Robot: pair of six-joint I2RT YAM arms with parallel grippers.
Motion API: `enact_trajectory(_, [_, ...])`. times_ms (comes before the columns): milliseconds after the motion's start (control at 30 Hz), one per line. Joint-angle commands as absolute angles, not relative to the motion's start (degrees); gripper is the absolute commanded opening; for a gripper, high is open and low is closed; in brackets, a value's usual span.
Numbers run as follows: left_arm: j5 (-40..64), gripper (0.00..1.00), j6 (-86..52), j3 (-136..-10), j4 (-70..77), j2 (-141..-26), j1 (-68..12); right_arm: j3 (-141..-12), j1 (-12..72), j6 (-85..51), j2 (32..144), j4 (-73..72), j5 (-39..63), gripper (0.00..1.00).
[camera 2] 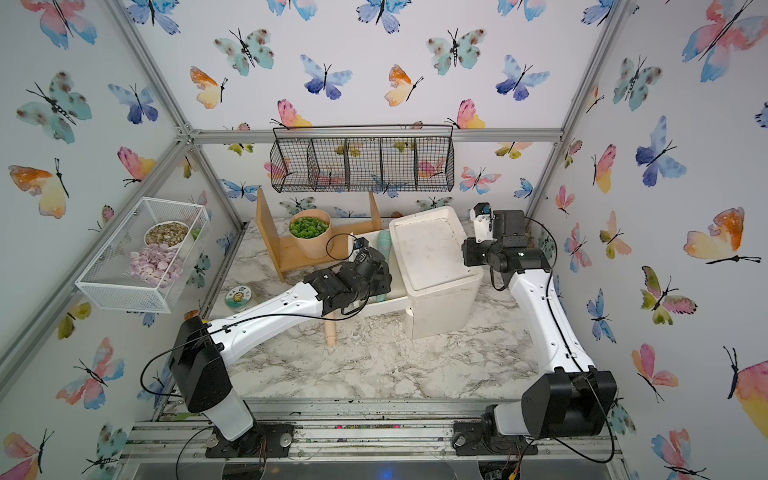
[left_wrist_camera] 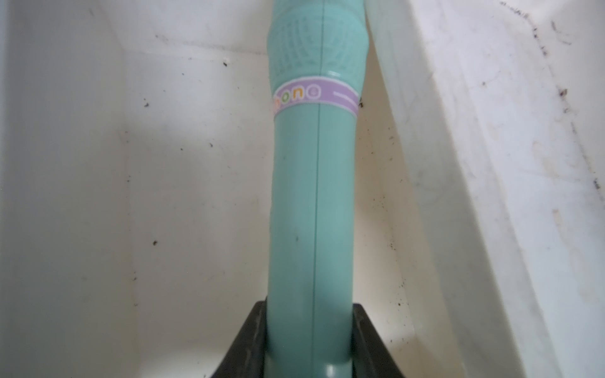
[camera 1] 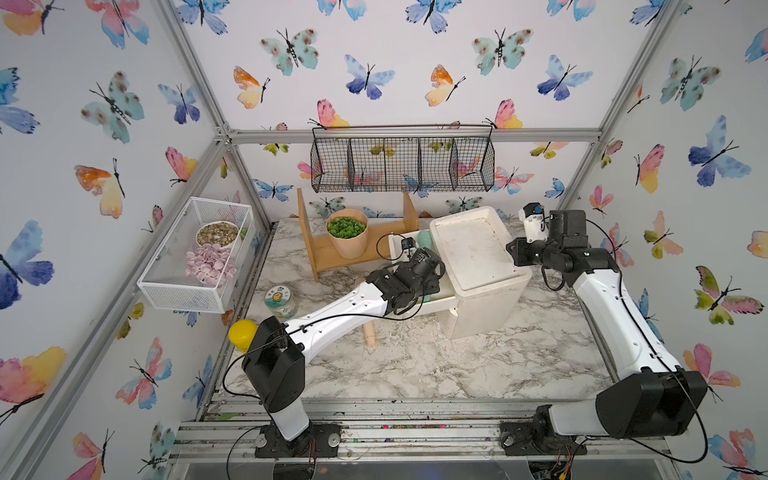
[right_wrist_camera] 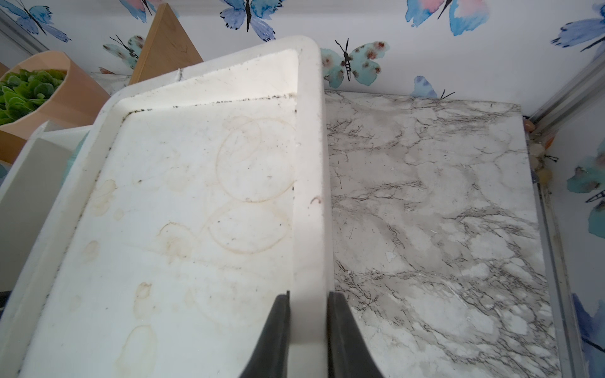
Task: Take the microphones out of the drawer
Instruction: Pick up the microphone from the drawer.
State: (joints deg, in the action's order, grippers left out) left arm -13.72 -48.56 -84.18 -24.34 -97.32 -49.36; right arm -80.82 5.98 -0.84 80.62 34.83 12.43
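The microphone (left_wrist_camera: 311, 196) is teal with a purple label band and lies along the white drawer (left_wrist_camera: 196, 196). My left gripper (left_wrist_camera: 310, 306) is shut on its handle, one dark finger on each side. In both top views the left wrist covers most of it, so only the rounded head (camera 1: 424, 240) (camera 2: 383, 243) and a bit of the handle show. The drawer (camera 1: 436, 305) stands pulled out to the left of the white cabinet (camera 1: 490, 316). My right gripper (right_wrist_camera: 309, 294) is shut on the raised rim of the cabinet top (right_wrist_camera: 309, 163), on its right side.
A wooden rack (camera 1: 328, 253) holding a cup of green leaves (camera 1: 347, 232) stands behind the drawer. A lidded jar (camera 1: 280, 300), a yellow ball (camera 1: 242, 334) and a wooden peg (camera 1: 369, 334) lie under or beside the left arm. A white mesh basket (camera 1: 166, 286) hangs on the left wall and a black wire basket (camera 1: 403, 162) on the back wall.
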Motion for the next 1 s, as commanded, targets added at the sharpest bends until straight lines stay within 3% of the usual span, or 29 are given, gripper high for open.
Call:
enact_trajectory(0, [-19.73, 0.12, -57.29, -83.58, -20.34, -95.92, -47.72, -81.11, 6.24, -3.69, 79.72, 30.14, 17.75, 0.06])
enact_trajectory(967, [-22.21, 0.08, -60.36, -79.22, -14.78, -89.19, -48.37, -81.30, 6.25, -4.22, 79.98, 30.12, 17.76, 0.07])
